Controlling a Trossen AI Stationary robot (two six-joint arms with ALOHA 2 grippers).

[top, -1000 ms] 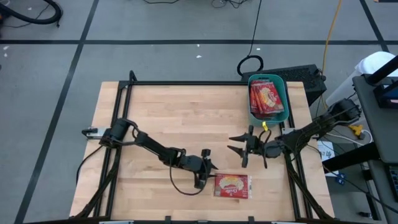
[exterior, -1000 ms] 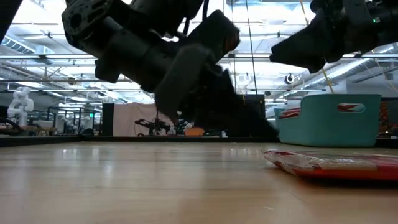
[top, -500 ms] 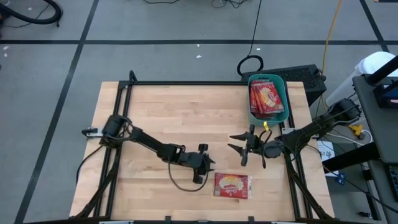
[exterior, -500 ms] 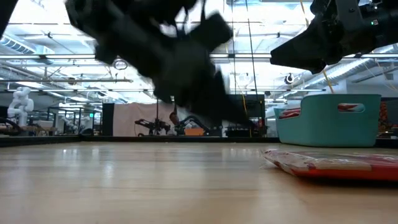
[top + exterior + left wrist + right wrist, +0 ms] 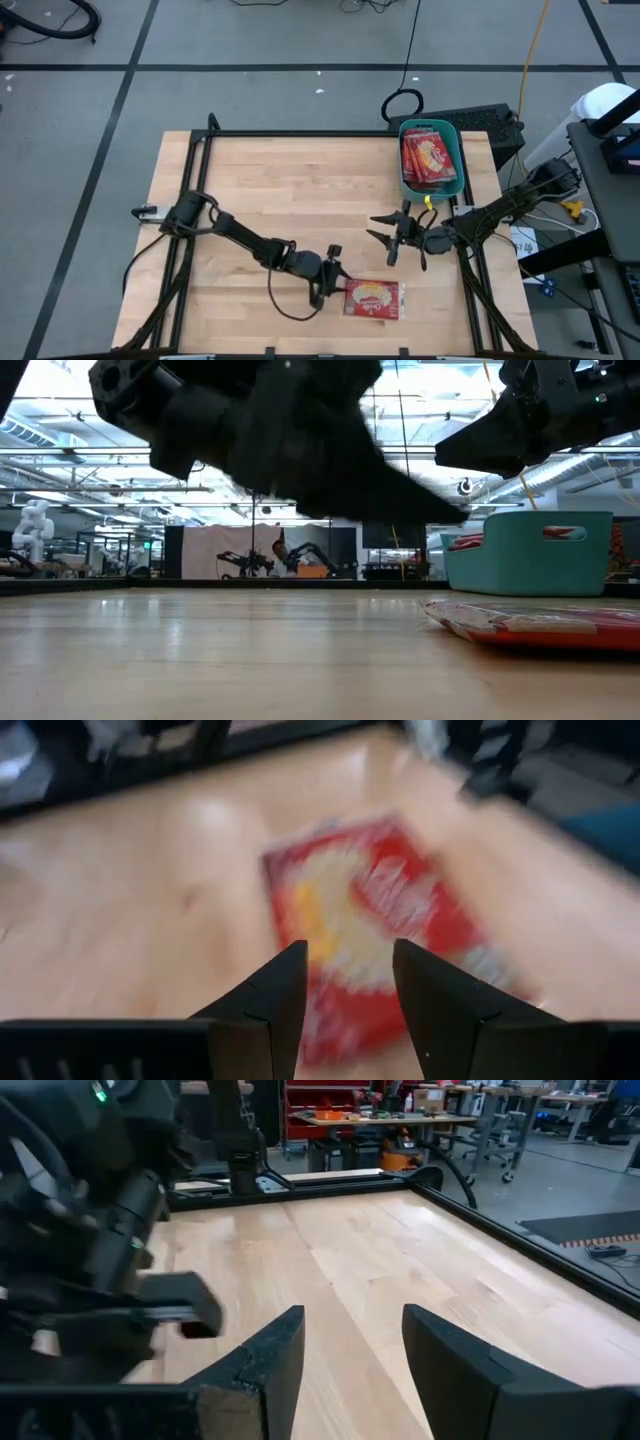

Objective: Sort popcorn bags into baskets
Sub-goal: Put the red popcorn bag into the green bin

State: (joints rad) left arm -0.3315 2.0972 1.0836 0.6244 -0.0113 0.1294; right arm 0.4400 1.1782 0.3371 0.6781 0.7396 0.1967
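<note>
Left end effector (image 5: 336, 283), fingers apart and empty, sits beside 1 popcorn bag (image 5: 373, 298) near the surface's (image 5: 280, 190) front edge; right end effector (image 5: 379, 234) spread open.

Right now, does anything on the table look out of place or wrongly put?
Only one thing: a single popcorn bag lies flat on the table near its front edge, outside the teal basket that holds the others. The left end effector is just beside it. Nothing looks spilled or damaged.
</note>
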